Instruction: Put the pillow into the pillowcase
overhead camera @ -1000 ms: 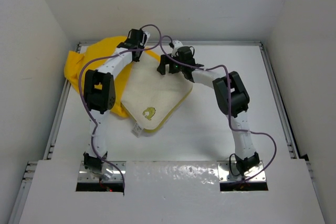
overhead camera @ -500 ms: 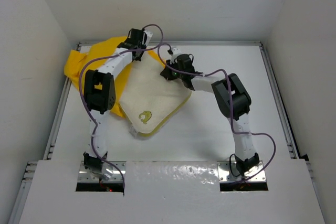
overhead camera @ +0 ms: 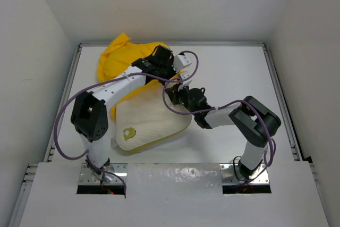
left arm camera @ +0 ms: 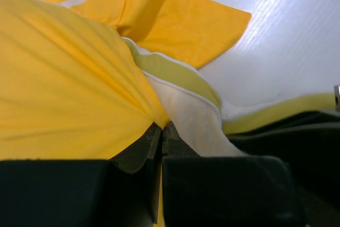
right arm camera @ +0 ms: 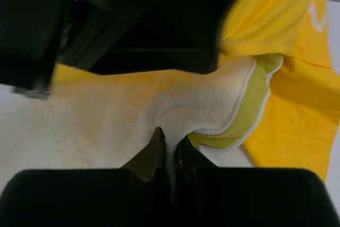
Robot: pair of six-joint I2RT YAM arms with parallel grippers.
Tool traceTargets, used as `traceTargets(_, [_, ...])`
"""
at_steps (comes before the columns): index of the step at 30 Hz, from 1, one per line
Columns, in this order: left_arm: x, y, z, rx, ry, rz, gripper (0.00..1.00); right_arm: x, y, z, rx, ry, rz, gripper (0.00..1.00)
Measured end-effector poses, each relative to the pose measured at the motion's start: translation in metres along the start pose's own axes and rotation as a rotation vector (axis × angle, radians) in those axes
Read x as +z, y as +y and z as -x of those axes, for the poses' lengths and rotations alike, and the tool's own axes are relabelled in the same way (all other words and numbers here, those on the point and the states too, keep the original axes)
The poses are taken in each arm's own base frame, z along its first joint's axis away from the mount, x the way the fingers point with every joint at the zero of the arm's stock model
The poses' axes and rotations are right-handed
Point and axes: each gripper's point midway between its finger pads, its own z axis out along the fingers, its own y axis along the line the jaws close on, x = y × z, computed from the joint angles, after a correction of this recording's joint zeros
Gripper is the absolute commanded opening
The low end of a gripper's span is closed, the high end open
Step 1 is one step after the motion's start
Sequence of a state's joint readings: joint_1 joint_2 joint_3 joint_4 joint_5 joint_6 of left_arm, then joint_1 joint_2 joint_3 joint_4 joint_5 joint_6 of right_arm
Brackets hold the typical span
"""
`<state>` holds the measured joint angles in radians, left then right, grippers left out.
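The cream-white pillow [overhead camera: 151,118] lies left of the table's middle, with a yellow-green side band and a small emblem near its front corner. The bright yellow pillowcase [overhead camera: 125,57] is bunched behind it at the back left. My left gripper [overhead camera: 166,70] is at the pillow's far edge. In the left wrist view that gripper [left arm camera: 161,124] is shut on a gathered fold of the pillowcase [left arm camera: 69,89], right beside the pillow [left arm camera: 188,118]. My right gripper [overhead camera: 173,95] is also at that far edge. The right wrist view shows it [right arm camera: 171,141] shut on a pinch of the pillow [right arm camera: 106,115], with the pillowcase [right arm camera: 297,115] to the right.
White walls close in the table [overhead camera: 223,73] at the back and on both sides, with raised rails along the left and right edges. Purple cables loop off both arms. The left arm's black wrist housing [right arm camera: 138,19] hangs just above the right gripper.
Both grippers have shut, the left on the pillowcase and the right on the pillow. Both arms have swung toward the middle and front, dragging the pillow forward and the pillowcase rightward.
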<state>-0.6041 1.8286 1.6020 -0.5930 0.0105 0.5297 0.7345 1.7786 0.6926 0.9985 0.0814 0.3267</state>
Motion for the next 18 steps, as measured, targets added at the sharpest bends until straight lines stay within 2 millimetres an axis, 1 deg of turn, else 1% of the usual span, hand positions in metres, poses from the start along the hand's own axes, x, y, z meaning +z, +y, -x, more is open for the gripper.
traceTargets(2, [-0.004,-0.011,0.001,0.013,-0.017,-0.045,0.0,-0.005,-0.007,0.002,0.013,-0.033,-0.035,0.0])
traceTargets(4, [-0.01,-0.011,0.004,0.013,-0.037,-0.059,0.0,-0.008,-0.012,0.001,0.03,-0.052,-0.064,0.0])
traceTargets(7, [-0.016,-0.014,0.005,0.026,-0.059,-0.073,0.0,-0.006,-0.023,0.002,0.086,-0.082,-0.12,0.0])
traceTargets(8, [-0.017,-0.017,0.004,0.035,-0.063,-0.083,0.0,-0.004,-0.03,0.001,0.112,-0.091,-0.145,0.0])
traceTargets(11, [-0.014,-0.032,-0.001,0.068,-0.057,-0.118,0.0,0.001,-0.053,-0.014,0.169,-0.08,-0.219,0.0])
traceTargets(13, [-0.012,-0.043,-0.001,0.091,-0.058,-0.147,0.0,0.003,-0.061,-0.021,0.181,-0.072,-0.247,0.0])
traceTargets(16, [-0.012,-0.047,0.002,0.099,-0.075,-0.154,0.0,0.004,-0.061,-0.019,0.2,-0.08,-0.237,0.0])
traceTargets(18, [-0.015,-0.041,0.001,0.092,-0.086,-0.114,0.0,0.006,-0.063,-0.017,0.21,-0.076,-0.203,0.0])
